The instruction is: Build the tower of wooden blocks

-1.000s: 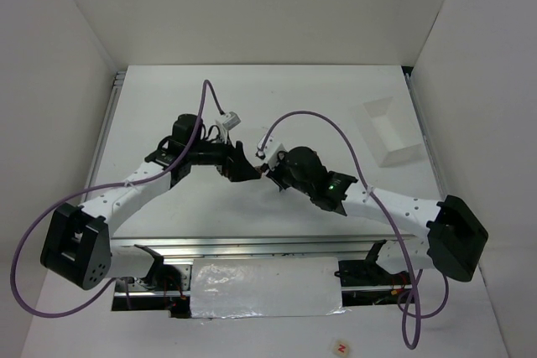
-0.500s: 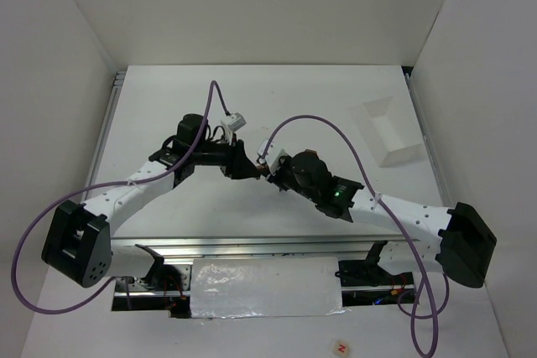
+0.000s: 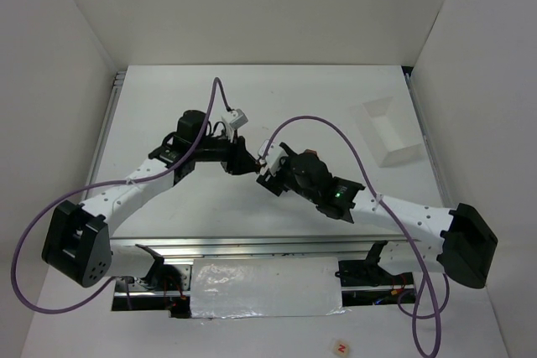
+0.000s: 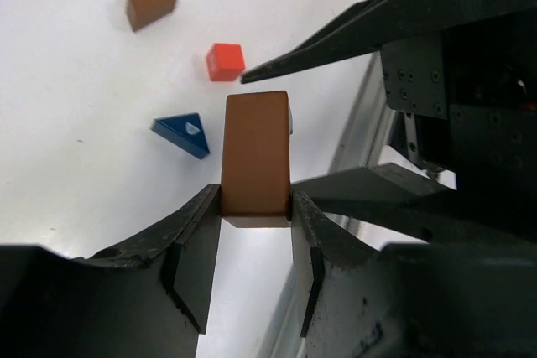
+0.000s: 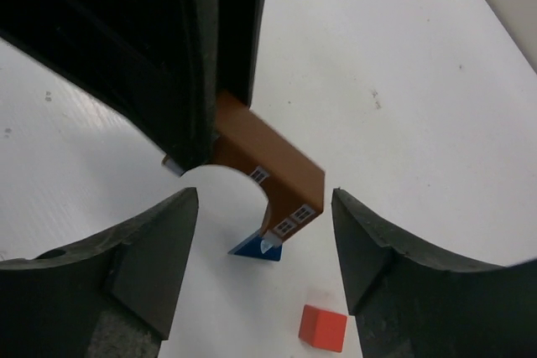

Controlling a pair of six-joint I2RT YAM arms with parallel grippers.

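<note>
Between the fingers of my left gripper [image 4: 256, 204] sits a brown block [image 4: 256, 148], pinched across its narrow width, its long axis running straight out from the fingertips. My right gripper [image 5: 262, 207] stands spread, one finger on either side of the block's far end, gripping nothing. Blue wedge [image 4: 183, 134], red cube [image 4: 225, 61] and a second brown piece [image 4: 151, 4] lie loose and apart on the table [image 4: 75, 190] beyond that tip. No stack stands yet. Judgement: the left arm is nearer and should place the block.
</note>
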